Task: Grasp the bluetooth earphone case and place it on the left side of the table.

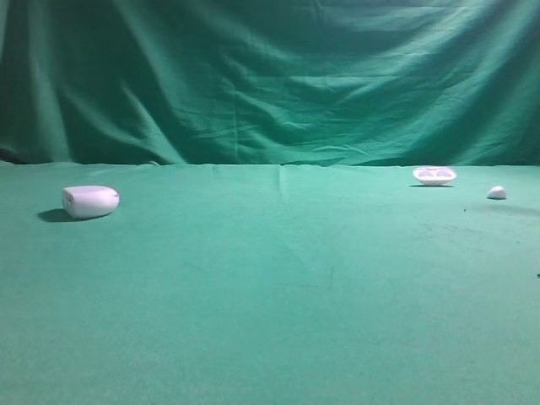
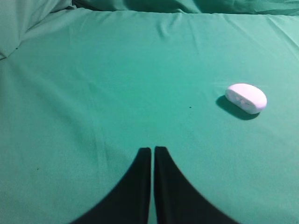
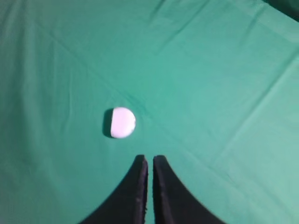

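Observation:
The bluetooth earphone case (image 1: 90,201), a smooth white rounded oblong, lies on the left side of the green table (image 1: 270,304). It also shows in the left wrist view (image 2: 246,98), ahead and to the right of my left gripper (image 2: 153,149). That gripper is shut and empty, well apart from the case. My right gripper (image 3: 149,158) is shut and empty above bare cloth. Neither gripper shows in the exterior high view.
A flat shallow white dish-like piece (image 1: 434,175) sits at the far right near the backdrop. A tiny white lump (image 1: 497,192) lies right of it; it also shows in the right wrist view (image 3: 123,122), just ahead and left of the fingertips. A green draped backdrop (image 1: 270,76) closes the rear.

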